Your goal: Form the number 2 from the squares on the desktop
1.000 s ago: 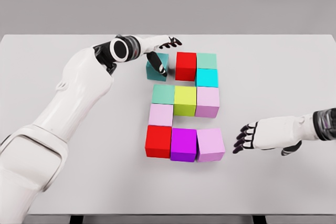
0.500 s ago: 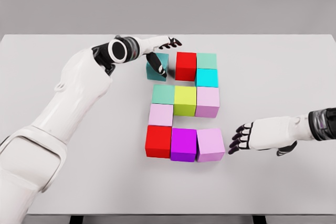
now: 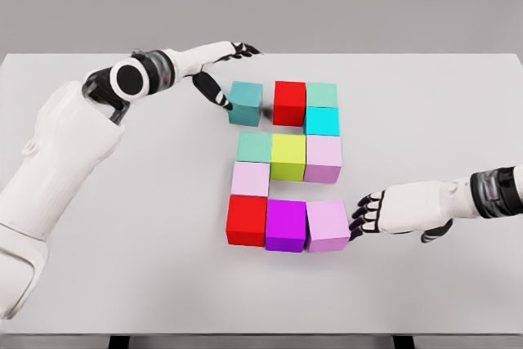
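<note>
Left hand (image 3: 219, 79), fingers spread and holding nothing, touches the teal block (image 3: 245, 102); closing its gap to the red block (image 3: 289, 102) likely completes the top row.

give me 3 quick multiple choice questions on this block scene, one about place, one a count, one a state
1. Where is the teal block relative to the top red block?
A. to its left, with a gap
B. to its right
C. stacked on it

2. How many red blocks are on the table?
A. one
B. two
C. four

3. What is the right hand doing?
A. lifting a block
B. fingertips at the side of the bottom pink block, holding nothing
C. resting on the yellow block

Answers:
1 A: a strip of table shows between them.
2 B: one in the top row, one at the bottom left.
3 B: its spread fingers reach the block's right side with nothing grasped.
</note>
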Controlling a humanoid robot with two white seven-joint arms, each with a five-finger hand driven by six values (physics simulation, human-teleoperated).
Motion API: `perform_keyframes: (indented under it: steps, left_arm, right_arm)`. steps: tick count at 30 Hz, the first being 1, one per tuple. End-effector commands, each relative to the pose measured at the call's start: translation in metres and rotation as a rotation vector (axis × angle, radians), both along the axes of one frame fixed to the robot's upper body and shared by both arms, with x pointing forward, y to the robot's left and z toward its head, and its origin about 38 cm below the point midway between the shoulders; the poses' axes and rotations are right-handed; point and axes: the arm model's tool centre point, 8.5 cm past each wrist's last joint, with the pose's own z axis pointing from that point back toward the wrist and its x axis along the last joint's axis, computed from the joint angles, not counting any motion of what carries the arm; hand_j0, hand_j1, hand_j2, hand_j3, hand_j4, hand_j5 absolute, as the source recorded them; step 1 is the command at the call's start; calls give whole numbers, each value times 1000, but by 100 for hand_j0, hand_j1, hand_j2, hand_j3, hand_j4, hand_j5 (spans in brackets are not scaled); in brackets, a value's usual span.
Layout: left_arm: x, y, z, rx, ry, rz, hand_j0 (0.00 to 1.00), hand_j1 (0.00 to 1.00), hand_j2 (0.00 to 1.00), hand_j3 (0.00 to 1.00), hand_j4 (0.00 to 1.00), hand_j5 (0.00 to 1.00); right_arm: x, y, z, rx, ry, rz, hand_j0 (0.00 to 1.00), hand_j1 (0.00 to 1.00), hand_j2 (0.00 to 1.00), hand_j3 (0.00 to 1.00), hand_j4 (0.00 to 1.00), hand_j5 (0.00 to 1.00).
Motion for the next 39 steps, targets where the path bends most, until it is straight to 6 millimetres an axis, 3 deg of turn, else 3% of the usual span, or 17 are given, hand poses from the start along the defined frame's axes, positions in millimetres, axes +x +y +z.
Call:
perform_keyframes:
  steps: [1,4,7,9,13,22,27,28,31,39]
  left_arm:
    - [-4,28,18,11,-41,8,99,99,99,99,99,99]
    - [-8,52,24,67,-70,28,100,100,100,100,100,100]
    - [-21,93,6,174,-68,55,100,100,100,100,100,100]
    - [-26,92,2,265,-121,-12,100,100,100,100,100,100]
    - [-31,108,2,368,-177,-75,100,100,100,100,100,100]
    - [-33,98,-21,499,-159,-131,100,100,100,100,100,100]
    - [-29,97,-39,565,-108,-156,100,100,100,100,100,100]
    - [-26,100,-41,577,-98,-150,100,100,100,100,100,100]
    - [-28,94,-46,598,-90,-177,100,100,100,100,100,100]
    - [-31,69,-40,641,-140,-356,100,100,100,100,100,100]
  right_arm:
    - [0,2,-1,7,6,1,100,100,100,100,100,100]
    - [-1,3,-2,8,7,4,100,100,100,100,100,100]
    - [-1,3,-1,7,7,3,100,100,100,100,100,100]
    - [-1,3,-1,7,7,3,100,100,100,100,100,100]
    - [-1,1,-1,4,7,0,100,100,100,100,100,100]
    - [-1,-27,9,-44,-12,-55,100,100,100,100,100,100]
    - [16,-55,64,66,-73,-182,100,100,100,100,100,100]
    - [27,-72,82,137,-75,-266,100,100,100,100,100,100]
    - [46,-111,102,316,-36,-450,100,100,100,100,100,100]
    - [47,-123,100,423,30,-520,100,100,100,100,100,100]
